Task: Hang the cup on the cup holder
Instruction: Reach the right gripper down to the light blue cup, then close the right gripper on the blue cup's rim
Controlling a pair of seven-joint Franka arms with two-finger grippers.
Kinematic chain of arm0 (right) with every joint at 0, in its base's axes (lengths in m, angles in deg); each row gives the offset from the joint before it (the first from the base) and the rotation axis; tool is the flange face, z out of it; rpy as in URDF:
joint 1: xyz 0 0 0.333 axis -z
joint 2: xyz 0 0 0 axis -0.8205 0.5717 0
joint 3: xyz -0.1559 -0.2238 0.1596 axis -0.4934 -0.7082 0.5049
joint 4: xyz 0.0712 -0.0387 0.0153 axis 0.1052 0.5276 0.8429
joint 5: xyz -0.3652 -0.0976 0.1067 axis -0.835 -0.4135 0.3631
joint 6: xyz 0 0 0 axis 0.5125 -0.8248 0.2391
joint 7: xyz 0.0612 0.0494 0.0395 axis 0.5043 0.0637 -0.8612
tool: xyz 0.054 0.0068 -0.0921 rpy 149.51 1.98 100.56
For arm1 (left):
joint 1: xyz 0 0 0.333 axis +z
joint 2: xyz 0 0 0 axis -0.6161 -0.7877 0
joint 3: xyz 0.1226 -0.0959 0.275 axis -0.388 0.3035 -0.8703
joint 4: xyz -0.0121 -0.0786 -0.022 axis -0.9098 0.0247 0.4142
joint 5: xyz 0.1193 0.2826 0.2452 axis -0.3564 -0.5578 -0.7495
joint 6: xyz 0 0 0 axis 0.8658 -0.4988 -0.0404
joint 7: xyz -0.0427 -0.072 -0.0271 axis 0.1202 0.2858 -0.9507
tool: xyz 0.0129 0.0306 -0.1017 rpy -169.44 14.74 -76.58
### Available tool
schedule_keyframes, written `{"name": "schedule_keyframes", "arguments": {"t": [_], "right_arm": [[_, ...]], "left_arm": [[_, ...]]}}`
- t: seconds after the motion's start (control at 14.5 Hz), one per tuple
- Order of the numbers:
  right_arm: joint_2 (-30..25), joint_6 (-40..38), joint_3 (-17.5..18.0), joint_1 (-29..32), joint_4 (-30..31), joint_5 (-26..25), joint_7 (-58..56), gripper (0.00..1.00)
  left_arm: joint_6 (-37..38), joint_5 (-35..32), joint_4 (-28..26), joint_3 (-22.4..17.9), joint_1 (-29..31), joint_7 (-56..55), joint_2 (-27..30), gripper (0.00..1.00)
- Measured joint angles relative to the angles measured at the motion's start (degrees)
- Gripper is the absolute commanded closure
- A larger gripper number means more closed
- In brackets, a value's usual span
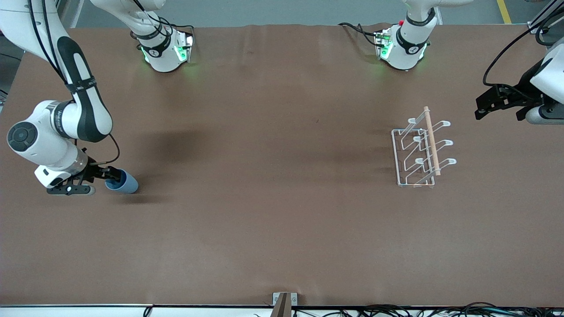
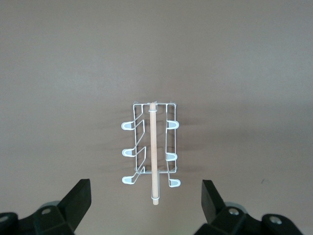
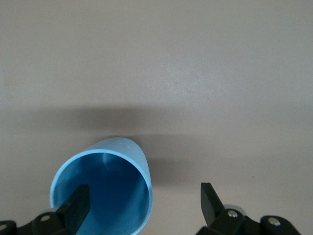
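High front view, two wrist close-ups

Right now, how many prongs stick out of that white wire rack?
6. The cup holder carries three loop-tipped prongs on each side of its wooden dowel, spaced along the rack's length. None seem hidden.

The cup (image 1: 123, 181) is small and light blue, darker blue inside. It stands upright on the table (image 1: 264, 198), near the edge at the right arm's end. The cup holder (image 1: 421, 149) is a white wire rack with a wooden stick on top. It stands upright near the left arm's end.
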Motion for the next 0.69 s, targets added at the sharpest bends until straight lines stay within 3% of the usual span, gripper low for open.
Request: {"name": "schedule_keyframes", "arguments": {"t": [0.21, 0.28, 0.48, 0.69], "right_arm": [[1.09, 0.87, 0.00, 0.02, 0.07, 0.00, -0.03, 0.18], [1.70, 1.13, 0.00, 0.04, 0.09, 0.00, -0.05, 0.31], [3.21, 1.64, 0.07, 0.05, 0.08, 0.00, -0.07, 0.96], [3.65, 1.65, 0.10, 0.05, -0.03, 0.01, -0.07, 1.00]], "left_arm": [[0.00, 0.00, 0.00, 0.00, -0.01, 0.00, 0.00, 0.01], [0.00, 0.00, 0.00, 0.00, -0.02, 0.00, 0.00, 0.01], [0.00, 0.00, 0.00, 0.00, -0.07, 0.00, 0.00, 0.01], [0.00, 0.00, 0.00, 0.01, -0.09, 0.00, 0.00, 0.01]]}}
